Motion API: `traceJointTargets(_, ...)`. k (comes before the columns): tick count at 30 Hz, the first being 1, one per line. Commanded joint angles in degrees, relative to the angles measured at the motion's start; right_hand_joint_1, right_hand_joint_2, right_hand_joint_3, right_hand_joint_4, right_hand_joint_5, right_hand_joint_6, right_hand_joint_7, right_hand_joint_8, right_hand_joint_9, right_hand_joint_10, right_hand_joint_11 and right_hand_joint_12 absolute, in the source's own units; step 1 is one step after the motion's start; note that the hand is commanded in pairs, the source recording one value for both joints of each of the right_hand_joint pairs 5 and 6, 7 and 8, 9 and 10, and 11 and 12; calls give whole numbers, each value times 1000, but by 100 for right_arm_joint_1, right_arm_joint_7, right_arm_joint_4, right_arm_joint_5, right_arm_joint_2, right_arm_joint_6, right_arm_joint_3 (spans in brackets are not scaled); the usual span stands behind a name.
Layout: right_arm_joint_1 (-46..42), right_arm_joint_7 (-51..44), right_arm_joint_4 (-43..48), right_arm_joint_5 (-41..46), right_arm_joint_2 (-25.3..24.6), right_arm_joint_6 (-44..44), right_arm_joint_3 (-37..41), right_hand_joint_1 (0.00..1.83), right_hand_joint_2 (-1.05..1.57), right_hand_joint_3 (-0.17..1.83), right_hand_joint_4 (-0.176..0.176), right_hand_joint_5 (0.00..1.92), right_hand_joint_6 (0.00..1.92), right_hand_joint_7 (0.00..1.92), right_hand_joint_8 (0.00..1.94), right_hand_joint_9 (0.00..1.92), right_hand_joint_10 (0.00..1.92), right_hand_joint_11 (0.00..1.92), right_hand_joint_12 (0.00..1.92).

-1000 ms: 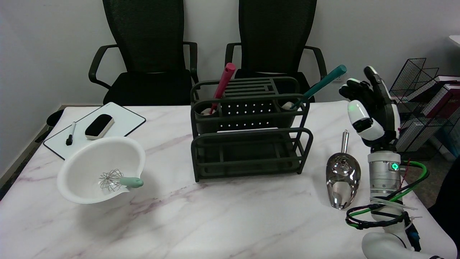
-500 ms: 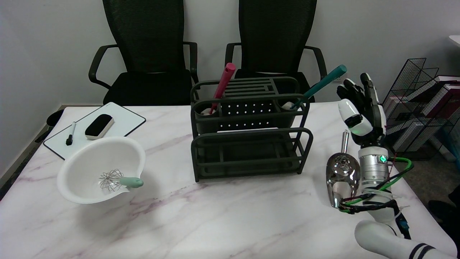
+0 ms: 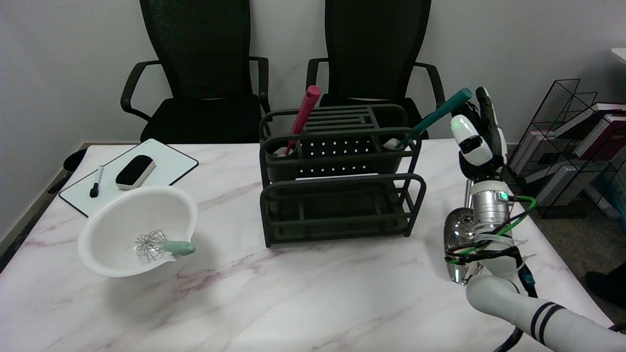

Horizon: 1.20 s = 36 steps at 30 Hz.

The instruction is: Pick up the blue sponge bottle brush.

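With the right hand (image 3: 477, 137) empty, fingers extended, just beside the tip of the blue sponge bottle brush (image 3: 433, 117) leaning in the dish rack (image 3: 342, 173), a sideways bump could tip the handle away.

Marble table (image 3: 303, 293) carries rack (image 3: 337, 195), bowl (image 3: 122, 215), scoop (image 3: 457, 234), whiteboard (image 3: 168, 164)
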Motion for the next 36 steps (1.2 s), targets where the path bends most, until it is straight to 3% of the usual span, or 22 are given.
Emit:
traceJointTargets(1, 730, 394, -142, 48, -36, -289, -328, 1041, 146, 1222, 0, 13, 13, 357, 357, 297, 297, 0, 0)
traceJointTargets(22, 935, 346, 245, -233, -36, -740, -336, 1063, 238, 1166, 0, 0, 0, 306, 306, 210, 210, 0, 0)
traceJointTargets(28, 962, 346, 266, -256, -36, -969, -321, 1094, 346, 1108, 0, 0, 0, 308, 308, 237, 237, 1, 1)
traceJointTargets(29, 962, 346, 255, -251, -36, -994, -320, 1098, 369, 1100, 0, 22, 22, 320, 320, 273, 273, 71, 71)
traceJointTargets(30, 962, 346, 251, -248, -36, -1031, -320, 1100, 408, 1092, 0, 141, 141, 342, 342, 329, 329, 201, 201)
traceJointTargets(32, 970, 346, 252, -238, -36, -1079, -325, 1102, 520, 1058, 0, 640, 640, 482, 482, 488, 488, 424, 424)
traceJointTargets(36, 977, 346, 292, -224, -44, -1144, -320, 1095, 606, 1027, 0, 913, 913, 899, 899, 785, 785, 831, 831)
